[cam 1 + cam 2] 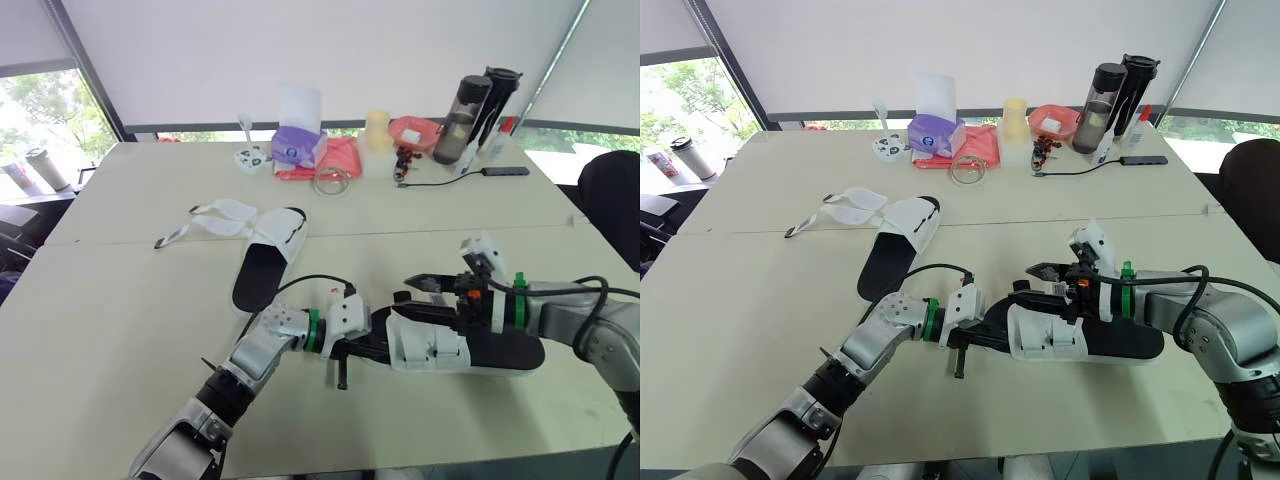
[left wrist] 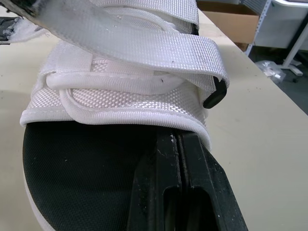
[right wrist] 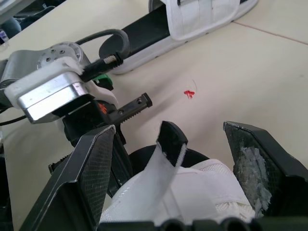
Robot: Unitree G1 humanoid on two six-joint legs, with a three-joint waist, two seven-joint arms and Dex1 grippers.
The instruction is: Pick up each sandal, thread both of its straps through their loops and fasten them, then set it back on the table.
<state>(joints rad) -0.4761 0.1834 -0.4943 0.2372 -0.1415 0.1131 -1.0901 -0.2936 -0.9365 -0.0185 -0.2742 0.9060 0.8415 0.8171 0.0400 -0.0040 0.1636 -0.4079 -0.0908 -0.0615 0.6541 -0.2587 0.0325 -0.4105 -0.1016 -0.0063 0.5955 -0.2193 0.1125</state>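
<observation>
A white sandal with a black insole (image 1: 440, 350) lies on the table in front of me, its two straps folded over the upper. My left gripper (image 1: 372, 345) is shut, its fingers (image 2: 180, 159) pressed together and lying on the insole at the sandal's open end, just short of the lower strap (image 2: 159, 45). My right gripper (image 3: 168, 130) stands open over the sandal from the other side, with a strap tip (image 3: 171, 144) rising between its fingers. A second sandal (image 1: 270, 255) lies farther back on the left, with its straps (image 1: 222, 215) spread loose on the table.
Along the table's far edge stand a tissue box (image 1: 297, 140), a clear tape roll (image 1: 332, 182), a pale cup (image 1: 377, 130), a red bowl (image 1: 413, 130), two dark bottles (image 1: 468, 115) and a black cable (image 1: 450, 180). A dark chair (image 1: 612, 200) is at the right.
</observation>
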